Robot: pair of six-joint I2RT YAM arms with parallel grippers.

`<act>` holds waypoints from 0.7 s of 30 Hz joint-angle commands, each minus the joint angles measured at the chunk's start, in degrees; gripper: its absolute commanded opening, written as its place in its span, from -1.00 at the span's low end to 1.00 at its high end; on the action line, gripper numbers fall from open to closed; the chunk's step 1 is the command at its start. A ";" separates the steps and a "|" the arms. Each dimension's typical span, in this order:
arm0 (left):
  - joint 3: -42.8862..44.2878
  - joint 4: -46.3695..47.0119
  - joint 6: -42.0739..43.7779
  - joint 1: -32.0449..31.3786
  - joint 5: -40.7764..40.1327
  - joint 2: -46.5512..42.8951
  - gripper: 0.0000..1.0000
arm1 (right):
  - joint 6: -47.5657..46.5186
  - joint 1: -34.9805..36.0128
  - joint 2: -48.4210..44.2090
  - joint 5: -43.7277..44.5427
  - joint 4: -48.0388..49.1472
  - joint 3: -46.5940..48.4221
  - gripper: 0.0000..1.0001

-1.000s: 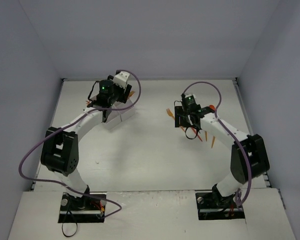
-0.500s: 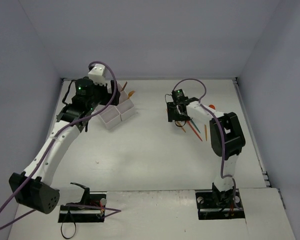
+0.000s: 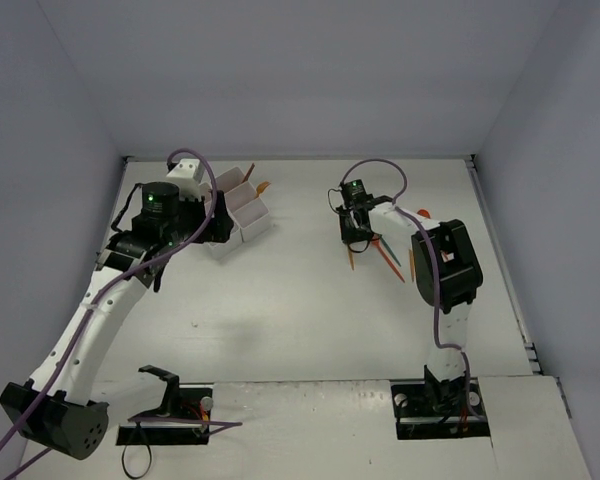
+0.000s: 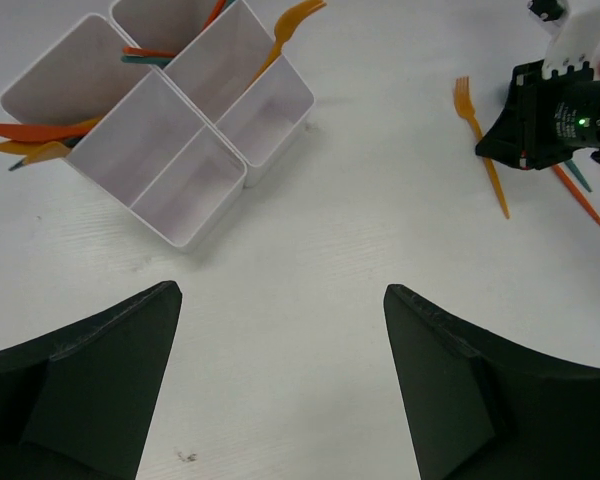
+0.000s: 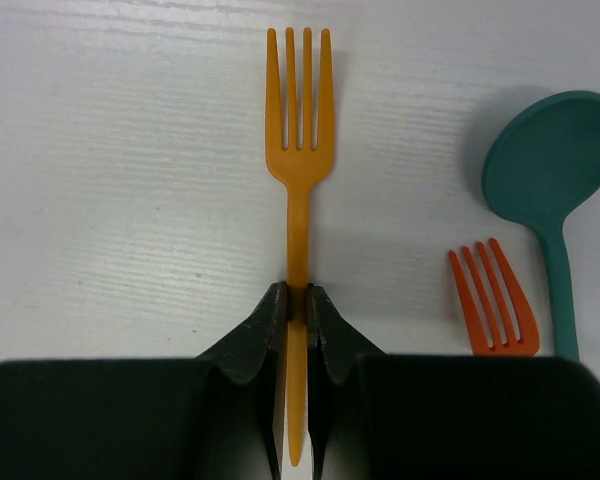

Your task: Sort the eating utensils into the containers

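Evidently at the pick-up step: right gripper (image 5: 295, 300) pinched shut on the handle of the orange fork (image 5: 298, 120), flat on the table (image 5: 130, 150) right of centre, beside a teal spoon (image 5: 550, 160); next, lift cleanly and carry left to the white tray (image 4: 170, 140) at far left. Left gripper (image 4: 280, 290) spread wide, holding nothing, hovering near that tray.

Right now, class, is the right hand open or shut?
Shut on the orange fork: in the right wrist view the right hand squeezes the fork's handle from both sides.
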 commanded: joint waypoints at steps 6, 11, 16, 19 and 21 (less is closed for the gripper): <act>3.71 6.00 -9.93 -4.93 6.55 2.94 0.61 | -1.16 7.28 -15.59 -2.43 -0.11 -6.20 -1.00; 4.90 11.73 -14.76 -11.39 6.12 5.90 0.61 | -1.11 11.79 -26.64 -2.37 2.33 -9.75 -1.00; 5.91 17.00 -17.16 -15.85 3.43 7.72 0.60 | 0.55 16.04 -37.94 -5.71 8.50 -14.48 -1.00; 6.08 19.74 -16.57 -17.87 1.42 8.08 0.53 | 1.86 17.09 -41.51 -7.02 9.99 -15.81 -1.00; 6.52 20.62 -16.37 -18.80 0.86 8.73 0.51 | 2.54 17.29 -42.80 -7.98 10.30 -16.18 -1.00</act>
